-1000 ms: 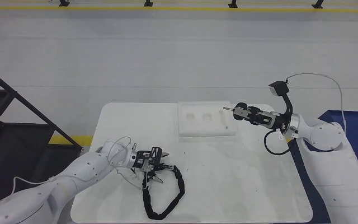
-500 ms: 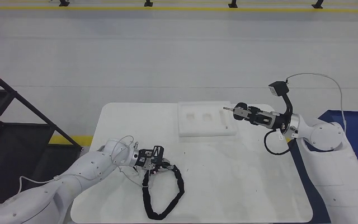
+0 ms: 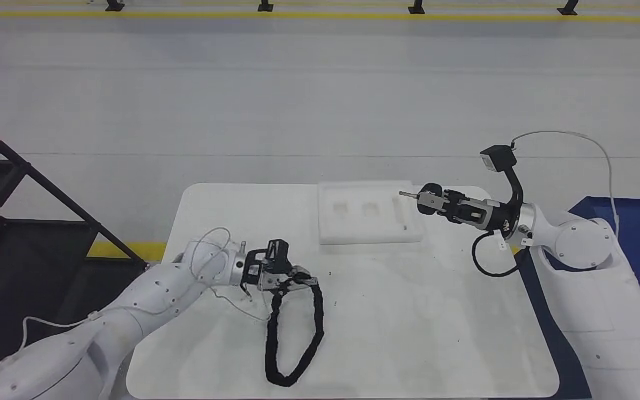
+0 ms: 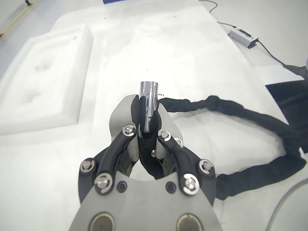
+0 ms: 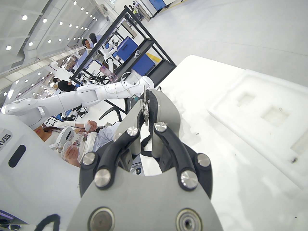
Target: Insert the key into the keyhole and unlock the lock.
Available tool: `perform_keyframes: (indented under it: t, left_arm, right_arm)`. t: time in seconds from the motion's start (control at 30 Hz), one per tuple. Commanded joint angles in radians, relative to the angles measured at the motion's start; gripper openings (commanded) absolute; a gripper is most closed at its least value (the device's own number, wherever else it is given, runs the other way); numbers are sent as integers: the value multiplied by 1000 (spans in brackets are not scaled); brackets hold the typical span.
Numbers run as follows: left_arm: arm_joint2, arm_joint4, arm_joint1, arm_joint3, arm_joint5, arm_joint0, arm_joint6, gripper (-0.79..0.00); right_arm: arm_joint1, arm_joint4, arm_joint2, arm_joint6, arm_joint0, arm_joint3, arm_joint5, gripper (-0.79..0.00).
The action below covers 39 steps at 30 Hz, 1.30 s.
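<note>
Chrome lock barrel (image 4: 149, 97) pinched in left gripper (image 4: 147, 117), end pointing outward, likely to offer the keyhole; its black sleeved chain (image 4: 240, 114) trails on bench (image 4: 168, 49). Right gripper (image 5: 146, 111) clamps key (image 5: 144, 105), blade forward, well apart

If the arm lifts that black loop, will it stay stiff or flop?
Probably floppy: the black loop lies in uneven curves on the table. Its lumpy sleeve hints at heavy links; it would likely dangle from the left gripper.
</note>
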Motion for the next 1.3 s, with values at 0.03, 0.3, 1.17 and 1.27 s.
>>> perform_keyframes:
  t: [0.03,0.3,1.17,1.27]
  left_arm:
    - [-33,-9,16,-54,-9,-3,6,-785]
    - [-124,-102,54,-204,-75,7,22,-785]
    - [-143,-175,-80,-283,43,-81,-74,-785]
    - [-122,-171,-118,-237,80,-96,-45,-785]
  right_arm:
    - [0,0,0,0,0,0,0,-785]
    - [12,-65,-11,90,-12,-72,102,-785]
    - [74,-161,132,268,-69,-400,316,-785]
    - [74,-161,132,268,-69,-400,316,-785]
